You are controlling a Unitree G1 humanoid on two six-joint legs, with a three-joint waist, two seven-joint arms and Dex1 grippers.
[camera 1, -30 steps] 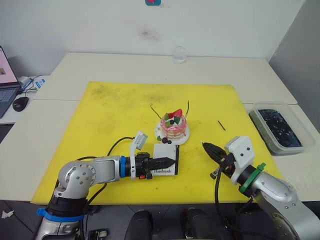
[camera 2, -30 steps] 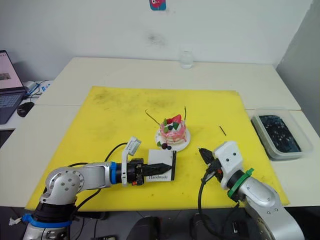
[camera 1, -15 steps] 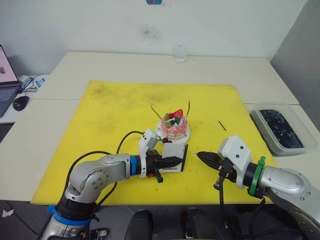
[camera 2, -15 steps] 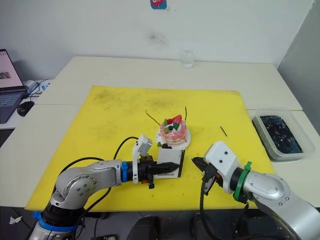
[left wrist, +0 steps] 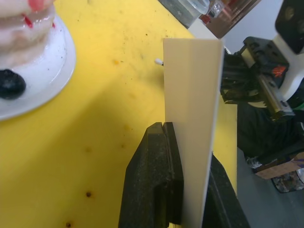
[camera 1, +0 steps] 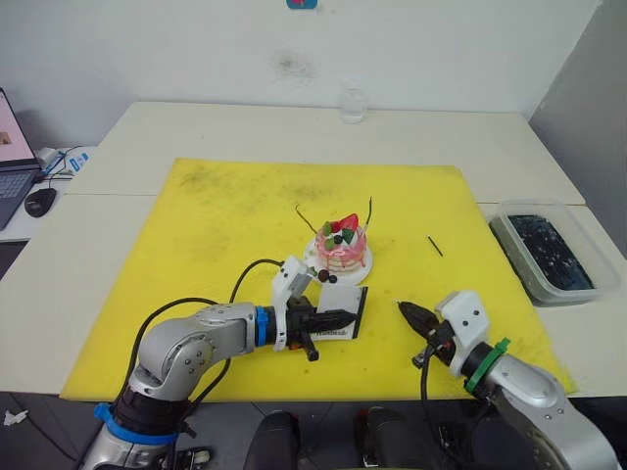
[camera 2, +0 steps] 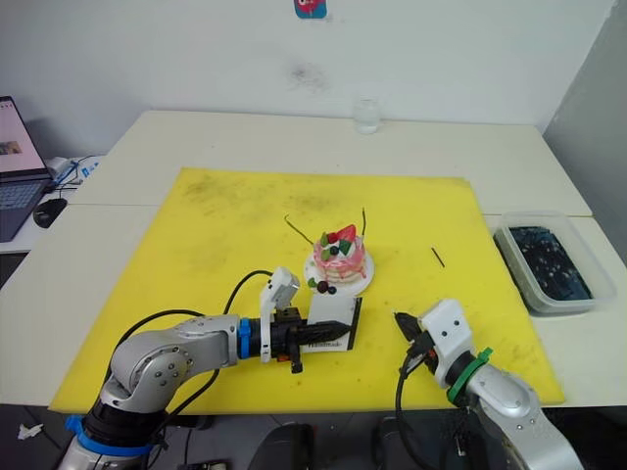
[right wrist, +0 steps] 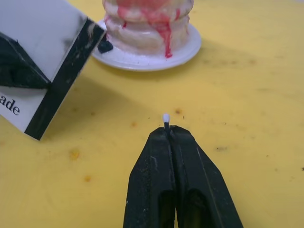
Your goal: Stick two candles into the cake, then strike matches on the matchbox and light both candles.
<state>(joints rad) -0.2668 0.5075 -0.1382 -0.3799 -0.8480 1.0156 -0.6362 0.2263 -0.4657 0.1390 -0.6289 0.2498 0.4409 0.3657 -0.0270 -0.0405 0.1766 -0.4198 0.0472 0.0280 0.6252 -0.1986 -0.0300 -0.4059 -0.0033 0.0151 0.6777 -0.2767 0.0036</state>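
Yellow mat (camera 1: 216,235) lies bare between the tools. Left tool (camera 1: 338,318) clamps the matchbox (camera 1: 345,311) tilted on edge beside the cake (camera 1: 341,245). Right tool (camera 1: 404,309), pinched on a match (right wrist: 166,118), points toward its black strip.

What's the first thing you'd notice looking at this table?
The little pink cake in the middle of the yellow mat, with two thin candles poking up. Right in front of it, the left gripper pinches a white matchbox, while the right gripper holds a tiny match.

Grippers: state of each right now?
Left gripper: shut on the matchbox, held on edge above the mat.
Right gripper: shut on a match, white tip poking out.
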